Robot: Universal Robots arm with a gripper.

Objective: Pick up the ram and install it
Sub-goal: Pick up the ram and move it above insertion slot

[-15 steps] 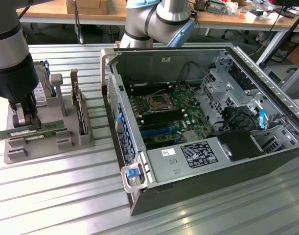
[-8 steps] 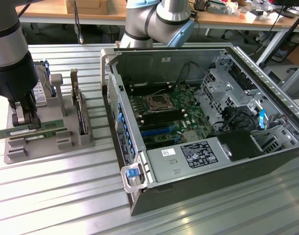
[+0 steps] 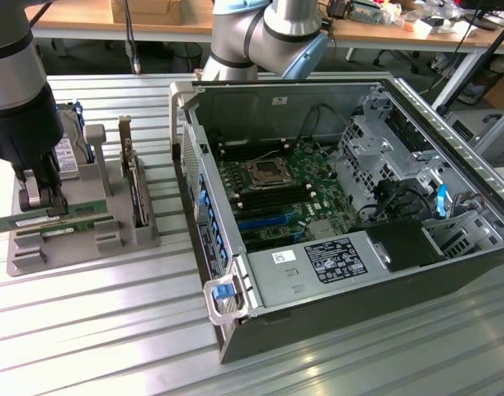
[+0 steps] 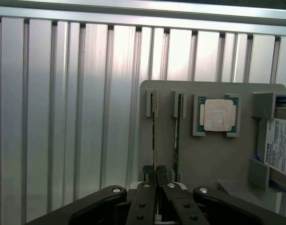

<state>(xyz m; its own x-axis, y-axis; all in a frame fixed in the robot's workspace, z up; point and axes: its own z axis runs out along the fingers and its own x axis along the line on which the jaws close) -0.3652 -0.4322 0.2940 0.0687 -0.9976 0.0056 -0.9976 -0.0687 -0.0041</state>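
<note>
The open computer case [image 3: 334,247] sits well apart. Above the grey holder [image 3: 25,257] at the exterior view's left, the gripper [image 3: 44,198] is pinched almost closed on the ram [image 3: 78,220] (one of two alike). A straight, untwisted insertion is advised.

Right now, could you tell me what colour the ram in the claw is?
Green; the ram shows best in the exterior view.

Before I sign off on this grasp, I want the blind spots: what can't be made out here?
Wrist view: fingers of the gripper cover the clamped end of the ram.
Wrist view: the hard drive is cut off by the picture's edge.
Exterior view: the gripper's body hides the contact with the ram.
Exterior view: the memory slots are too small to read their latches.
</note>
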